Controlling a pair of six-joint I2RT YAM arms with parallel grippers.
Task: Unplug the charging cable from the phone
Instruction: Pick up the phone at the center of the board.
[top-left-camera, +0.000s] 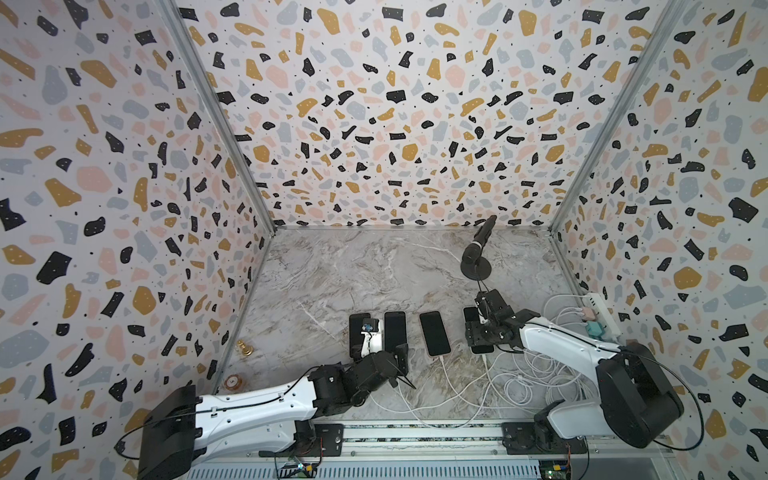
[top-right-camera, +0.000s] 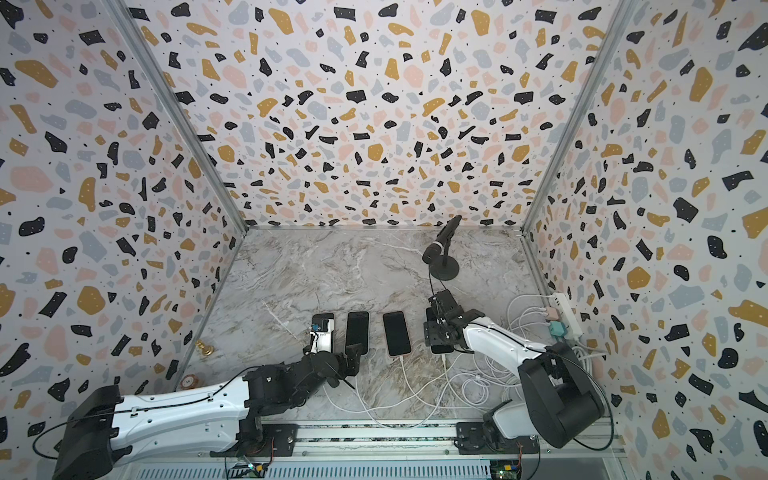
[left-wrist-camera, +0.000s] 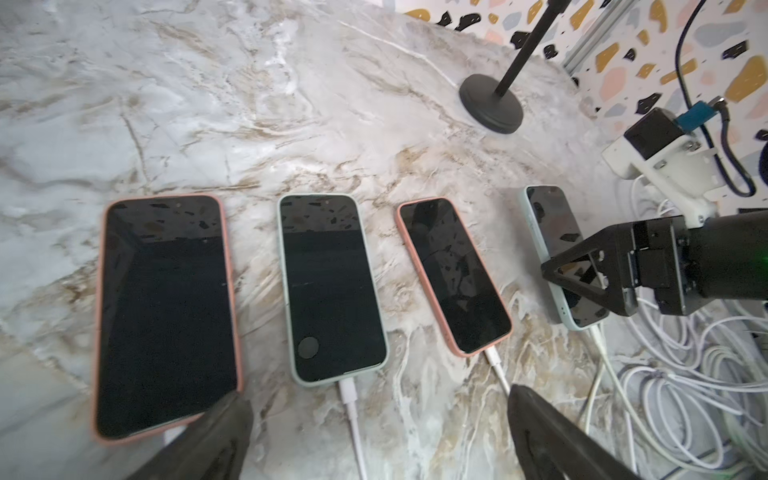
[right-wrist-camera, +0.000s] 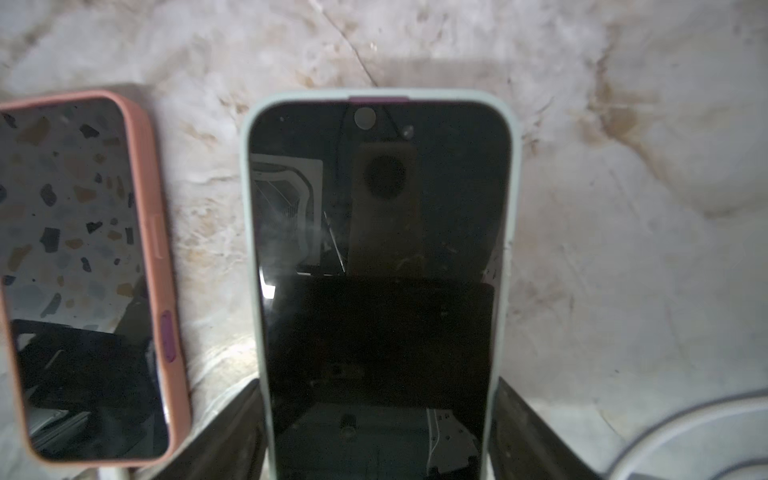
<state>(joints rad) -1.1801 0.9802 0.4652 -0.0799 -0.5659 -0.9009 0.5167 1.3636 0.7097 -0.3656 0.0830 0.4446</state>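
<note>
The right arm (top-left-camera: 561, 336) is reaching across the marble tabletop (top-left-camera: 332, 270) to the rightmost phone (right-wrist-camera: 378, 208), the mint-cased one, last of four lying screen-up in a row. The right gripper (right-wrist-camera: 378, 386) is straddling its near half, and its fingers appear to be pressing both long sides of the case, pinning the phone flat rather than lifting it. The left gripper (left-wrist-camera: 378, 395) is hovering wide and empty over the near ends of the second phone (left-wrist-camera: 332, 291) and third phone (left-wrist-camera: 453, 274), left of the target.

The charging cable (left-wrist-camera: 602, 357) is running from the rightmost phone's near edge into the tangle of white leads (left-wrist-camera: 685, 395) on the right. Its plug (left-wrist-camera: 595, 332) is looking fully seated.

As I judge it, the left gripper is sitting closest to the second phone's lead (left-wrist-camera: 351, 399), so it is risking a grab on the wrong one. It is hovering well clear of the right gripper, which is leaving room at the plug. If the hold on the smooth case is loose, a pull may be dragging the phone along instead of freeing the plug. Tugging the lead rather than the plug could be straining it.
</note>
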